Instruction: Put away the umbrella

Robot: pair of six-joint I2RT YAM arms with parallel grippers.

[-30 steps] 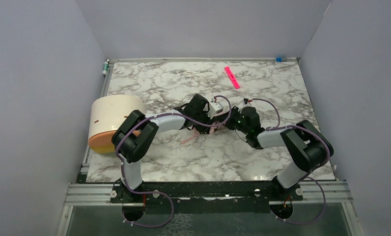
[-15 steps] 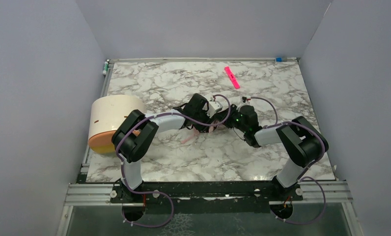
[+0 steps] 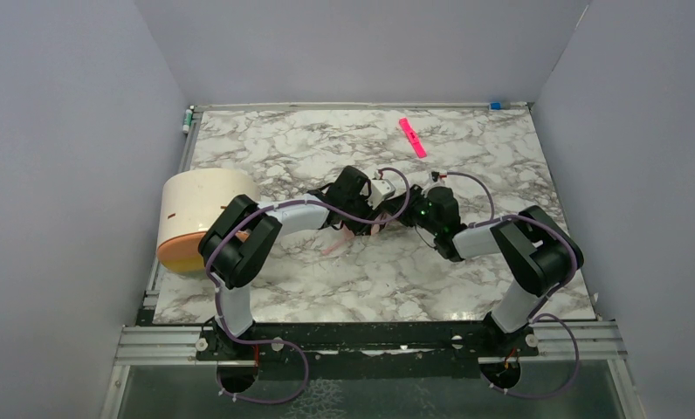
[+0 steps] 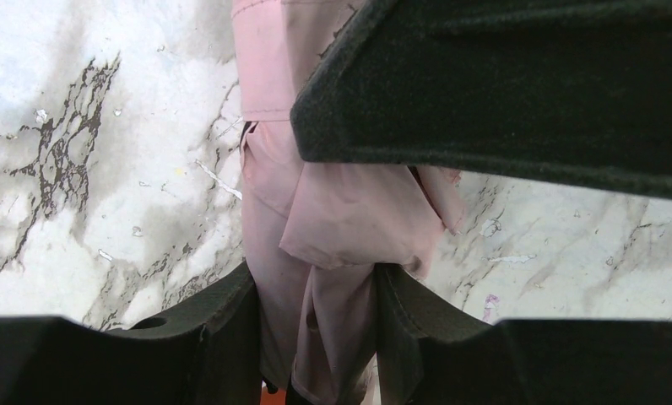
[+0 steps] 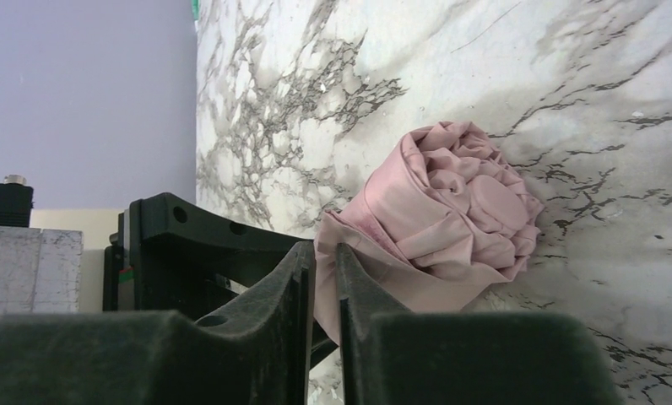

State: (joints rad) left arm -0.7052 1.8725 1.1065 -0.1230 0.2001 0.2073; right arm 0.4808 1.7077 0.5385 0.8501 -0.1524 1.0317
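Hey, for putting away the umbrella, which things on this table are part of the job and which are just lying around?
Part of the job: umbrella; left gripper, clamped on it; right gripper, at its fabric edge.
Lying about: cream cylinder; bright pink strip.

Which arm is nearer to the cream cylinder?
Left. The left arm has its elbow right beside the cylinder in the top view; the right arm stands far off to its right.

Pale pink umbrella (image 5: 451,211), folded, lying flat
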